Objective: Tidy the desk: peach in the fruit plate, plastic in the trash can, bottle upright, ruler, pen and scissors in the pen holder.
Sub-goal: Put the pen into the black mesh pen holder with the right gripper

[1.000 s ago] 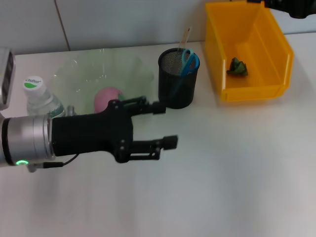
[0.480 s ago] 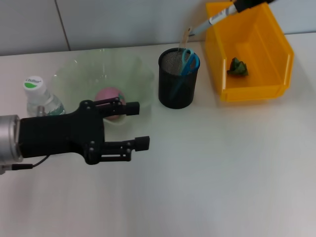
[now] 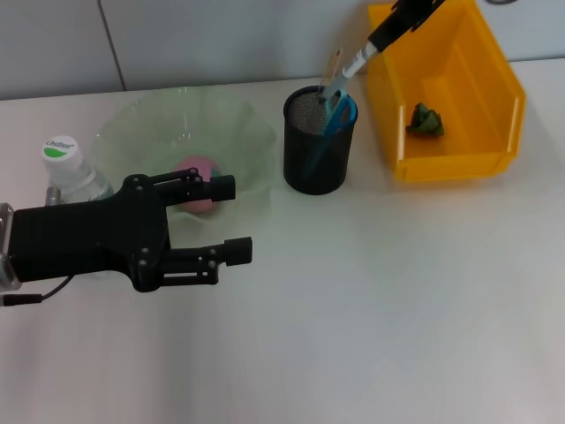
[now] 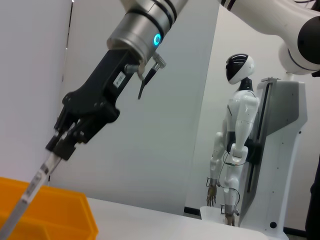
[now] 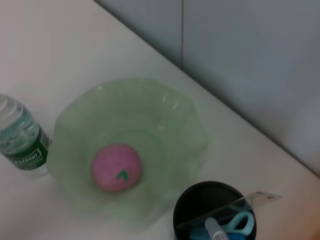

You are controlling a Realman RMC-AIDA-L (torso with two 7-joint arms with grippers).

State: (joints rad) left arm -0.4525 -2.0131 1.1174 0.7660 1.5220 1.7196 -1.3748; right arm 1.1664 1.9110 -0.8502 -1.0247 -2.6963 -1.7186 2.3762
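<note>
While the left tool (image 3: 231,219) hangs nearest, well above the bare desk (image 3: 397,309) in front of the bowl, its two fingers stand spread with nothing between them, the black forearm reaching in level from the robot's left side. Just behind it the bottle (image 3: 72,177) stands upright, cap on, beside the green plate (image 3: 132,132), and the peach (image 3: 196,171) lies in the plate's middle; both look settled.

Farther back, the mesh holder (image 3: 318,152) already carries the blue-handled scissors (image 3: 340,108) and the clear ruler (image 5: 250,201), which leans against the rim. The pen (image 3: 353,66) is the thing in hand: slim, stiff and light, likely smooth enough to swivel in a pinch. It is held near its upper end, which lets the lower tip lead into the opening; a hold nearer the middle would swing less. Its tip sits at the holder's mouth, slanted rather than plumb, among the scissor loops, so it may snag there.

Farthest, the right tool (image 4: 64,142) is clamped on the pen's upper end, the arm coming down steeply from high above the yellow bin (image 3: 494,159), wrist tilted toward the holder. Green plastic (image 3: 425,119) lies on the bin's floor.
</note>
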